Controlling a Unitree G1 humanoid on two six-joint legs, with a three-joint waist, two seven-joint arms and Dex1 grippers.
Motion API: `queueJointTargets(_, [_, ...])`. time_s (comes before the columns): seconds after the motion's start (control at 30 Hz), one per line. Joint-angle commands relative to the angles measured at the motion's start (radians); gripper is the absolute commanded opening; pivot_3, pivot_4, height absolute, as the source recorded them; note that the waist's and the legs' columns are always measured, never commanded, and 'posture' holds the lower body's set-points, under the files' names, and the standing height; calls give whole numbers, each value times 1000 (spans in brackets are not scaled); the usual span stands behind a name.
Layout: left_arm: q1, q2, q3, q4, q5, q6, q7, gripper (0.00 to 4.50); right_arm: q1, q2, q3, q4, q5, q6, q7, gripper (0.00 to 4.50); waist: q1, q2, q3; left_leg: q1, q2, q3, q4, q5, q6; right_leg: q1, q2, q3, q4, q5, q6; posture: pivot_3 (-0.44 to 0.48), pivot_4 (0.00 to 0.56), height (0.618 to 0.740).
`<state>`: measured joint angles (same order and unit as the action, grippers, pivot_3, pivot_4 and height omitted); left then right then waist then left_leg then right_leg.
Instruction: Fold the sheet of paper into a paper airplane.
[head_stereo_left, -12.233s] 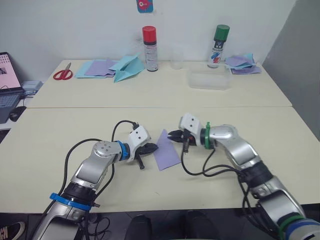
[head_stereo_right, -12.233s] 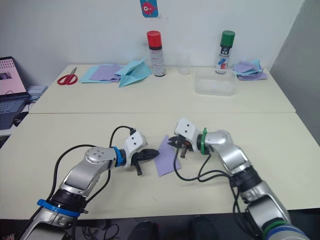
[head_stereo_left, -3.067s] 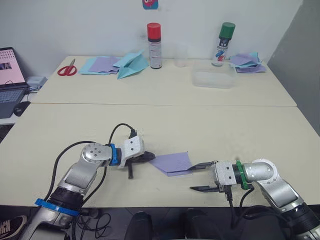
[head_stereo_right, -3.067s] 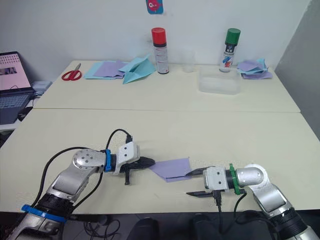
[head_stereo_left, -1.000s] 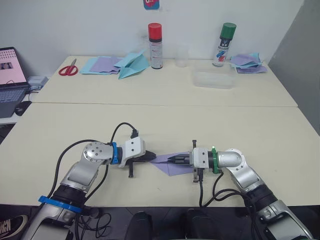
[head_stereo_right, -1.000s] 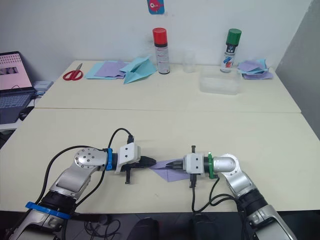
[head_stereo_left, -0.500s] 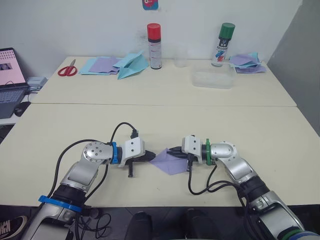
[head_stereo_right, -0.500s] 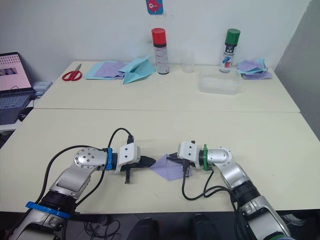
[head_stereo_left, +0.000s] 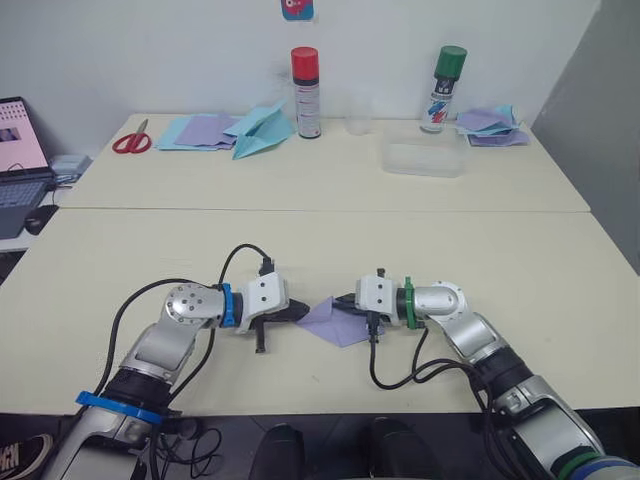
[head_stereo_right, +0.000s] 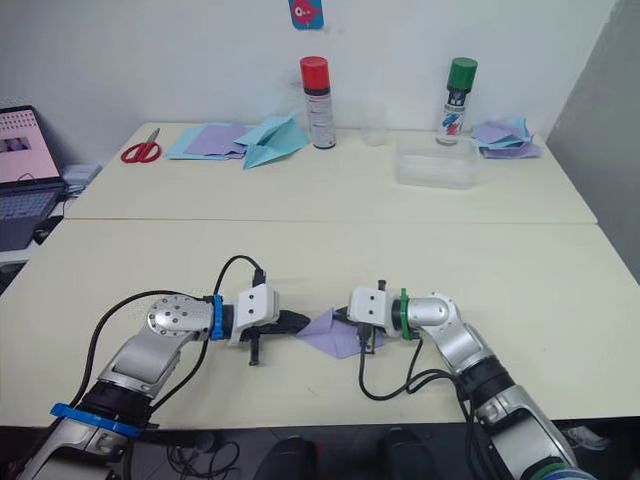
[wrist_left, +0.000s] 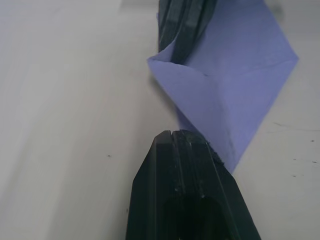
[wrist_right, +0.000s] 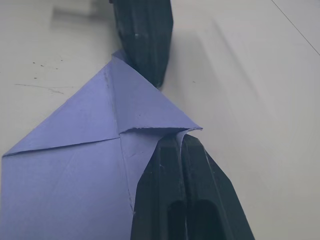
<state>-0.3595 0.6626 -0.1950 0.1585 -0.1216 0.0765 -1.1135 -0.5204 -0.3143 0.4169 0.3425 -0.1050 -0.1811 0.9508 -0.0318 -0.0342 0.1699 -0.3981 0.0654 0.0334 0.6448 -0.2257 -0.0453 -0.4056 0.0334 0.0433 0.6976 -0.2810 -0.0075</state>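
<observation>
The right gripper has its two black fingers pressed together on a folded corner of the sheet of paper, the lifted flap pinched between them. Directly opposite, the left gripper is likewise closed, its matte black fingers pressing down on the sheet's far point, so the two grippers face each other tip to tip with the paper spanning the small gap between them.

The sheet is thin lavender paper, matte, with sharp diagonal creases; in the right wrist view a triangular flap lies folded over the flat layer, its upper edge slightly ragged where it meets the fingers. The rest of the sheet lies flat on the table, spreading from the grippers toward the near table edge.

Around both grippers the smooth cream tabletop is bare on every side, with wide free room toward the far side and out past each arm. Beyond the grippers, a seam runs across where a second table joins. Well beyond that seam stand a red-capped spray can, a green-capped spray can, a clear plastic tray, a light-blue paper airplane on flat coloured sheets, red scissors, and a stack of mixed papers. Far out past the left arm, a laptop sits off the table's edge.
</observation>
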Motion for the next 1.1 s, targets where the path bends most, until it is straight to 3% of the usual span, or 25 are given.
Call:
queueJointTargets(0.03, [-21,26,103,-92,-120,162,1,0,7,-4,20,0,-28,24,-3,25,-2,0,0,0,0,0,0,0,0,0,0,0,0,0,0,0,150,740])
queueJointTargets(0.23, [27,38,117,-321,-210,356,26,0,6,-8,16,-3,-40,85,-23,25,-2,0,0,0,0,0,-1,0,0,-1,0,0,0,-1,-1,0,150,740])
queueJointTargets(0.37, [81,25,62,-410,-175,381,70,0,10,-11,18,-18,-32,114,-18,25,-2,0,0,1,0,-1,-1,0,0,0,0,1,0,0,0,0,150,740])
queueJointTargets(0.53, [110,1,-18,-317,-49,296,143,0,12,-11,22,-28,-32,128,-18,25,-1,0,0,1,0,-1,-1,0,0,1,0,1,0,0,0,0,150,740])
queueJointTargets(0.7, [99,-37,-41,-250,-22,279,165,0,15,-14,25,-36,-34,131,-19,25,0,0,0,1,0,0,-1,0,0,0,0,1,0,0,0,0,150,740])
queueJointTargets(0.87, [133,-19,-66,-256,-20,301,125,0,20,-14,15,-49,-19,158,-18,25,0,0,0,1,0,0,-1,0,0,1,0,1,0,0,0,0,150,740])
queueJointTargets(1.0, [158,-15,-81,-212,23,268,148,0,24,-9,-23,-103,56,226,15,971,0,0,-1,2,0,-1,-1,0,0,1,-1,2,0,0,0,0,150,740])
queueJointTargets(1.1, [175,-21,-81,-186,24,248,152,0,29,-45,-61,-169,82,252,19,2057,0,0,-1,1,0,-1,-1,0,0,1,-1,2,-1,0,0,0,150,740])
